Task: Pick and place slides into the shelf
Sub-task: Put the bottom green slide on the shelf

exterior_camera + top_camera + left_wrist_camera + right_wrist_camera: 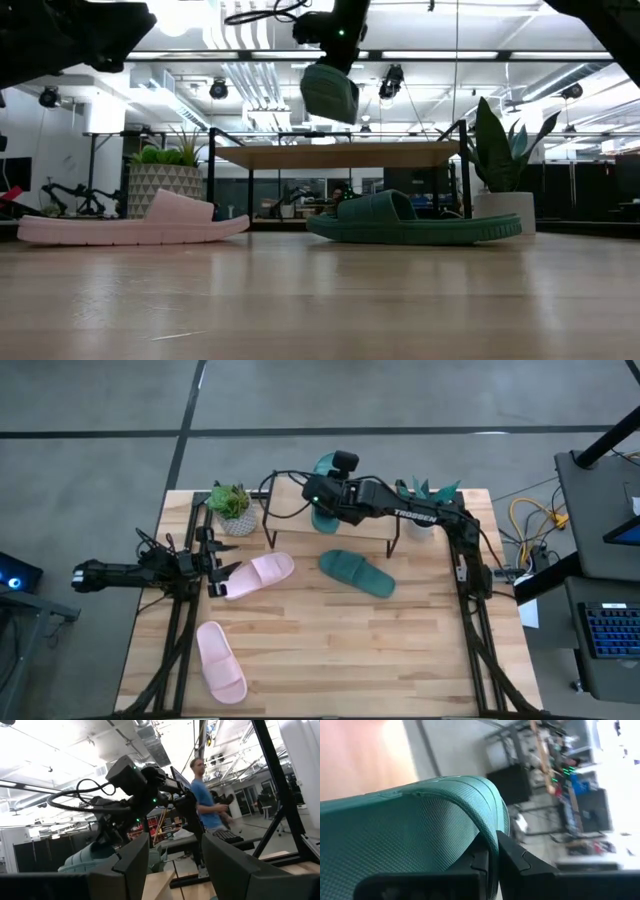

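Pinched tight, the jaws of the right gripper (322,503) hold a teal slide (327,490) by its edge. That slide hangs in the air, just above the shelf (345,520), near the shelf's middle. From the low view the slide (330,92) is up off the shelf top (340,155) and not touching it. The right wrist view shows the dark fingers (517,857) squeezing the green rubber (410,835).

Spread apart, the jaws of the left gripper (218,570) hold nothing. This gripper is raised high at the left side of the table (400,650), above the heel end of a pink slide (260,574).

A second teal slide (357,572) lies flat on the table in front of the shelf, a bit to the right. Another pink slide (220,661) lies near the front left corner.

A small green plant (231,506) stands at the far left by the shelf. A spiky plant in a white pot (425,505) stands at the far right.

A person (207,805) stands in the room behind the table.
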Available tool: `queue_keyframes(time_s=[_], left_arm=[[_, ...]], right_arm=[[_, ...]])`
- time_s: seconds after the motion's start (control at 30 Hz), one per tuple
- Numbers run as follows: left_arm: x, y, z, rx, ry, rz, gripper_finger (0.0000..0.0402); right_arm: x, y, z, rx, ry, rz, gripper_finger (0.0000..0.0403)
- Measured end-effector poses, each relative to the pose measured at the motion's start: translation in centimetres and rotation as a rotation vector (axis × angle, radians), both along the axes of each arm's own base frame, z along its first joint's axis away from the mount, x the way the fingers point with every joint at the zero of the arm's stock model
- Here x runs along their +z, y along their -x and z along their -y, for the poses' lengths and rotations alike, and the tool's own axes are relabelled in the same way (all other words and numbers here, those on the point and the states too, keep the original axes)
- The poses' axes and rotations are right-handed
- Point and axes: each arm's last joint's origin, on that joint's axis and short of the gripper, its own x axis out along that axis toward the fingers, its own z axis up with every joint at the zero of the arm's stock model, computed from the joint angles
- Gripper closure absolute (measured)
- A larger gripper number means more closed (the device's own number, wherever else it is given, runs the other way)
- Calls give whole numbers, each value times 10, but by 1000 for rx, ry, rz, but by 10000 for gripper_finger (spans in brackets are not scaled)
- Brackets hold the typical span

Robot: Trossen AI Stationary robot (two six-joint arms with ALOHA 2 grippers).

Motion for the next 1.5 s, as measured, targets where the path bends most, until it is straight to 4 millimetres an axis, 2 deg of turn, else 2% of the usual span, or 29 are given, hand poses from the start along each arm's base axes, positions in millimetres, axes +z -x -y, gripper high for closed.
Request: queue_keyframes(time_s=[0.1,0.27,0.47,0.8,0.9,1.07,1.5], left_arm=[[0,0,0,0,0,1,233],[0,0,0,0,0,1,233],[0,0,0,3,1,1,233],[0,0,-1,25,10,0,233],[0,0,-1,25,10,1,233],[0,0,-1,32,14,-1,233],[-1,-1,-1,45,19,-8,233]], right_arm=[[2,-4,0,37,-34,73,394],[0,-14,3,-10,37,134,394],[-22,-38,6,-10,93,93,394],[-30,-71,8,0,132,104,394],[-39,-80,7,28,168,75,394],[-49,-83,5,28,173,19,394],[-49,-81,3,27,156,12,386]])
